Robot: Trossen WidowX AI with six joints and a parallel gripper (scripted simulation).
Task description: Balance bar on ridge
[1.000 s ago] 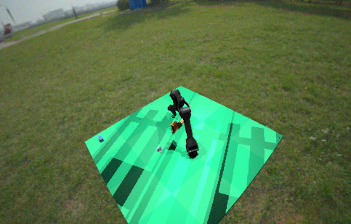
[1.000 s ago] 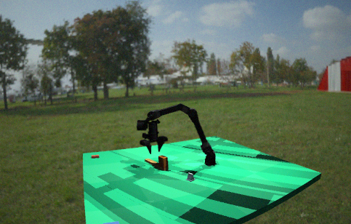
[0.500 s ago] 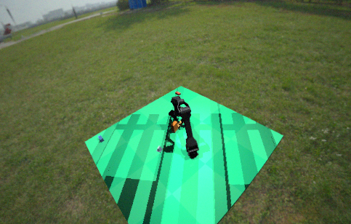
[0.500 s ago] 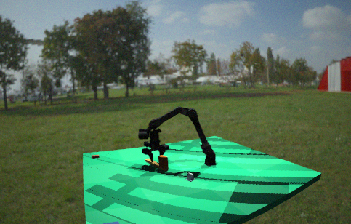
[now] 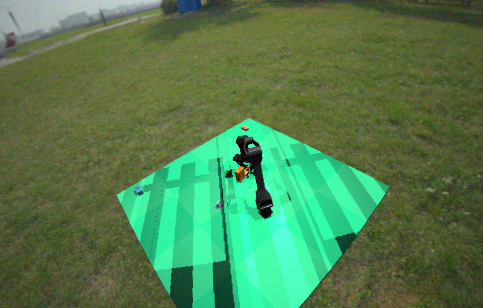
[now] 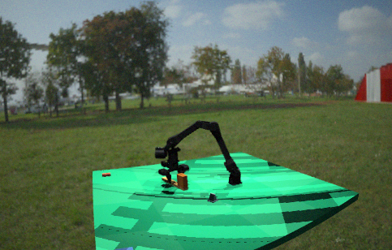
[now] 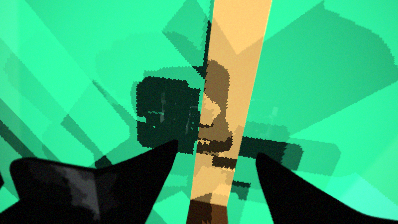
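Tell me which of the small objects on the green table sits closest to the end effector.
The orange bar, lying directly beneath the open end effector. The red block, the blue block and the dark ridge piece all lie farther away.

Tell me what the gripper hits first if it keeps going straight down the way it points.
Most likely the bar. The gripper points down, open, with the tan bar running between its fingers in the wrist view. How much gap remains above the bar is hard to judge; under it lies the table.

A small red block (image 5: pixel 244 128) and a blue one (image 5: pixel 139 190).
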